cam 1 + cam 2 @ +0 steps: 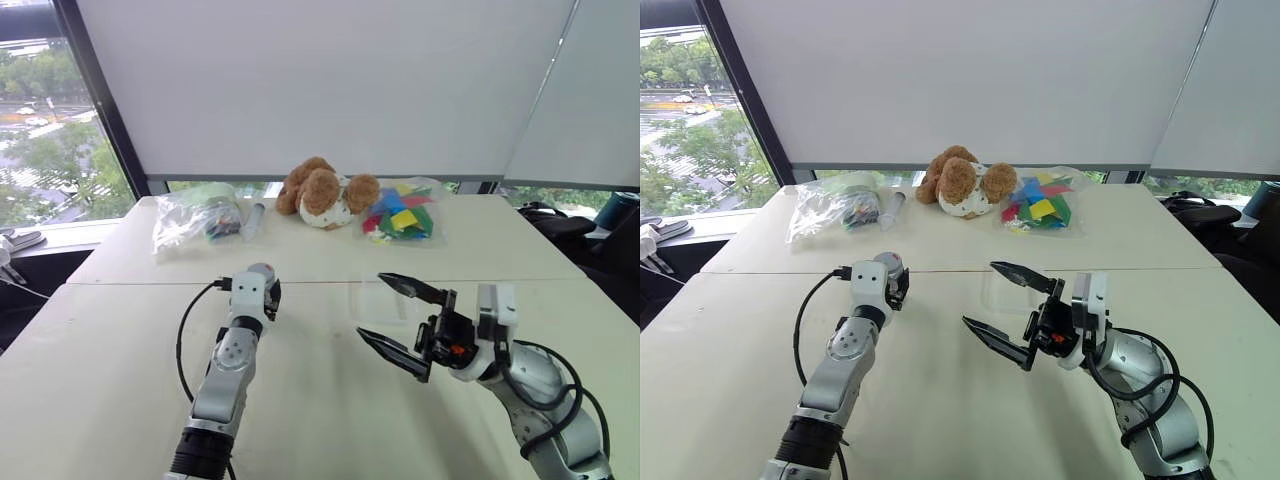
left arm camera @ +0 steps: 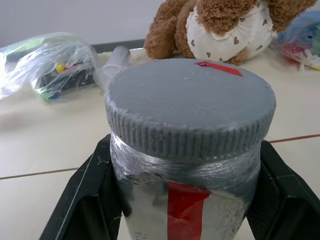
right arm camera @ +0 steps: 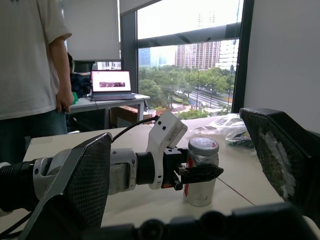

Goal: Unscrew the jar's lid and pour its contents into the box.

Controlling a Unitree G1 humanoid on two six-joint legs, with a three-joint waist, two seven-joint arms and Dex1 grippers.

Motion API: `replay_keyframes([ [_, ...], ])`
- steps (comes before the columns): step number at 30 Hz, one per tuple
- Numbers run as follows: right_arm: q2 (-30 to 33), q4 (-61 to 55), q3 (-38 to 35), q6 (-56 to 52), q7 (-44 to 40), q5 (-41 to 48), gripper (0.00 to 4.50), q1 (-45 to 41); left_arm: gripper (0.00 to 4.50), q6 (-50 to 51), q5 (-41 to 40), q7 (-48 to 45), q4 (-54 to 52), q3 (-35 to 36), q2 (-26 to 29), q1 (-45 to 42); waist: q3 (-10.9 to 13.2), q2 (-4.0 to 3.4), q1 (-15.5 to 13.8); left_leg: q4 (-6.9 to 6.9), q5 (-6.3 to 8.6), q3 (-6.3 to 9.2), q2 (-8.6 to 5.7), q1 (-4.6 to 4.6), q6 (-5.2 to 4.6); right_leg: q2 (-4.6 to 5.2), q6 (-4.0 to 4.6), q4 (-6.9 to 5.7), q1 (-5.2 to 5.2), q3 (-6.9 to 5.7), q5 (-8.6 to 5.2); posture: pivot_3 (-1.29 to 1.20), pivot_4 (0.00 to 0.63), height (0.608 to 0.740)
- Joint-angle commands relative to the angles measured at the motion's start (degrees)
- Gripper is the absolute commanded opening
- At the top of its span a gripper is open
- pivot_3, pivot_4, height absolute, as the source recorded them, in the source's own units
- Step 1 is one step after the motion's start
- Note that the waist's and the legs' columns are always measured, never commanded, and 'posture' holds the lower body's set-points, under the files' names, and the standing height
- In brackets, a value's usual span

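The silver-grey jar (image 1: 262, 273) with a red stripe stands upright on the table, left of centre. Its ribbed grey lid (image 2: 190, 100) is on top. My left gripper (image 1: 262, 290) is shut on the jar's body just below the lid, with one black finger (image 2: 85, 200) on each side; from the side, the right wrist view also shows this grip on the jar (image 3: 201, 172). The contents are hidden inside the jar. My right gripper (image 1: 372, 305) hangs open to the jar's right, pointing toward it, with nothing in it. The clear box (image 1: 395, 310) lies on the table behind the right gripper.
At the far edge of the table lie a plush dog (image 1: 325, 192), a clear bag (image 1: 195, 218), a clear tube (image 1: 254, 220) and a bag of colourful pieces (image 1: 403, 212). A person (image 3: 30, 75) stands off to the robot's left near a desk with a laptop (image 3: 111, 82).
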State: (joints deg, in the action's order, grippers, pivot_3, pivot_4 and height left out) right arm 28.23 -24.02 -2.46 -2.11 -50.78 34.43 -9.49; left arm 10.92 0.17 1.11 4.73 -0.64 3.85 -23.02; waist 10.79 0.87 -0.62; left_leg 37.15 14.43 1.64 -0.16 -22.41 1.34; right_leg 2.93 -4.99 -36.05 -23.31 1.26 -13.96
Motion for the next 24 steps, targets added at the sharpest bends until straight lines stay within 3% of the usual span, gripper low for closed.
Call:
replay_keyframes([
  [1,-0.12,-3.11,-0.71,0.27,0.82,0.24,4.5,-0.61,2.45,0.54,-2.64,-3.25,-1.44,1.28,0.6,1.39,0.0,0.0,-0.01,0.0,0.0,0.0,0.01,0.0,0.0,0.0,0.0,0.0,0.0,0.01,0.0,0.0,0.15,0.74],
  [5,1.04,-5.49,-2.45,-3.8,3.06,3.87,4.5,-1.8,2.45,3.07,-26.34,-41.91,-6.64,7.47,16.63,2.52,0.02,-0.01,0.97,-0.05,0.0,-0.05,0.07,0.0,0.0,-0.07,0.17,-0.05,-0.09,0.01,-0.08,0.0,0.15,0.74],
  [10,4.4,-8.19,-2.07,-13.5,4.74,9.64,4.5,-3.96,2.45,10.78,-31.44,-57.93,-5.1,6.02,30.54,-2.31,0.04,-0.04,0.82,-0.06,-0.01,0.03,0.23,-0.04,0.01,-0.05,0.29,-0.07,-0.11,-0.02,-0.13,0.0,0.15,0.74],
  [15,4.86,-9.81,2.04,-28.69,12.26,17.03,4.5,-12.85,2.45,13.07,-31.92,-65.99,-5.31,-0.36,29.47,-10.85,0.04,-0.03,0.08,0.03,-0.01,-0.03,0.09,-0.07,0.01,0.2,0.27,0.03,-0.05,-0.01,-0.12,0.0,0.15,0.74],
  [20,0.63,-6.05,7.93,-35.72,18.18,14.01,4.5,-21.75,2.45,8.62,-29.48,-67.73,-2.02,-4.02,23.8,-13.35,0.04,-0.03,0.5,-0.08,0.0,-0.07,0.05,-0.1,0.0,0.29,0.24,-0.01,-0.16,0.0,-0.11,0.0,0.15,0.74],
  [24,-1.28,-1.89,10.12,-36.12,19.13,8.95,4.5,-23.94,2.45,5.76,-27.83,-68.86,-1.55,-5.8,21.29,-13.49,0.04,-0.03,0.7,-0.08,-0.01,-0.03,0.07,-0.17,-0.01,0.19,0.22,-0.07,-0.25,-0.02,-0.1,0.0,0.15,0.74],
])
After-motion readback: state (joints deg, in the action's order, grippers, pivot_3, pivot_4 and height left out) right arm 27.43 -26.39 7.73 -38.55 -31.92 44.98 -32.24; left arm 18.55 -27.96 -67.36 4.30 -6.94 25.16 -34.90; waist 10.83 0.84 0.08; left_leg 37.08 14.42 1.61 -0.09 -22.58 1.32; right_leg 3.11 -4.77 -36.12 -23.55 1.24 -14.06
